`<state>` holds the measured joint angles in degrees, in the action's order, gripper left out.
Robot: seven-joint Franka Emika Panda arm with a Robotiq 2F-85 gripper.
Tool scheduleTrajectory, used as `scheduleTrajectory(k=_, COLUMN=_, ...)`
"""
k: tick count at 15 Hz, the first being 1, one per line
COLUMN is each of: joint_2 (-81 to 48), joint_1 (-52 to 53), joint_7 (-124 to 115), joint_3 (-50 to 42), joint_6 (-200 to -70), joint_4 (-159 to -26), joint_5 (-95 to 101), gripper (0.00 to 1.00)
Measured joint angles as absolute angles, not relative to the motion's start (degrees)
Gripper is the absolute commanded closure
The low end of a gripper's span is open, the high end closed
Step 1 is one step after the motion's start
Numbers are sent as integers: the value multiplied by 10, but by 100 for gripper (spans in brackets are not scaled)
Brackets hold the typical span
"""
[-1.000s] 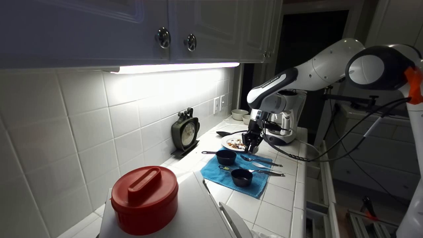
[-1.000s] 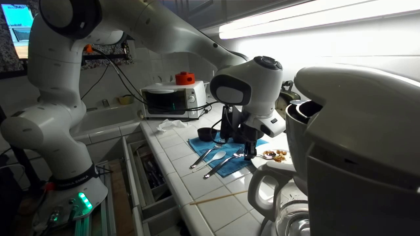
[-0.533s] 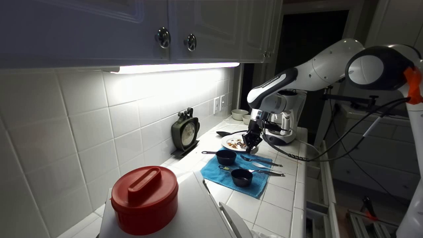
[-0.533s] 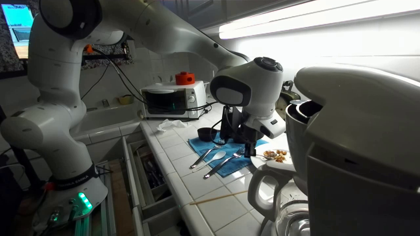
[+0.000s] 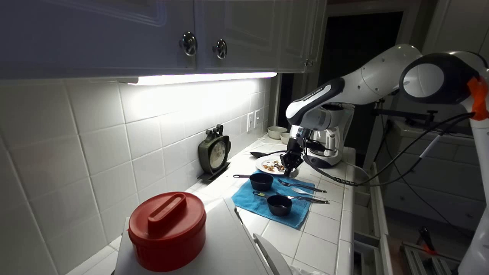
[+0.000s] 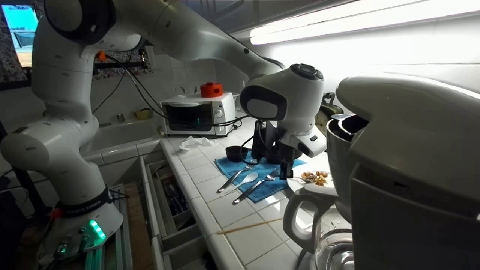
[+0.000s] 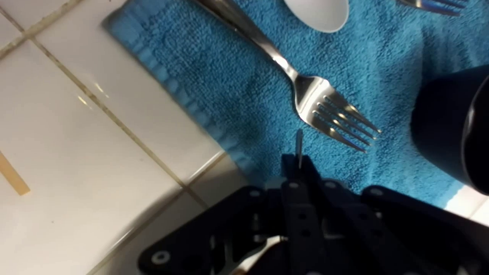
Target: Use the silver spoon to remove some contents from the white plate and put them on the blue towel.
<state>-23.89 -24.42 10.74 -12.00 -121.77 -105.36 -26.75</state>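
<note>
My gripper (image 6: 287,174) is shut on the silver spoon, just above the counter by the plate's edge. In the wrist view, the spoon's handle end (image 7: 299,143) sticks out between the fingertips (image 7: 300,162). The spoon's bowl (image 6: 308,179) is over the white plate (image 6: 294,184), among or against the contents (image 6: 321,180); I cannot tell if it carries any. The plate (image 5: 261,163) also shows in an exterior view with its brownish bits (image 5: 272,166). The blue towel (image 5: 244,198) lies flat beside the plate and also fills much of the wrist view (image 7: 229,80).
On the towel are two black cups (image 5: 262,181) (image 5: 279,205), forks (image 7: 313,95) and a white spoon (image 7: 324,15). A coffee maker (image 6: 408,150) stands close by the plate. A black ladle (image 5: 259,154) lies behind the plate. A wooden stick (image 6: 249,226) lies near the counter edge.
My gripper's fingertips have closed, and the spoon's bowl has tipped a little among the bits. In the last half second there is almost no motion.
</note>
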Motion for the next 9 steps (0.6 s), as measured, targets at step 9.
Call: scheduleTrajectory(k=9, joint_2=-240, joint_1=-244, joint_7=100, joint_3=-129, joint_6=-1192, joint_4=-1022, joint_5=-209, gripper=95)
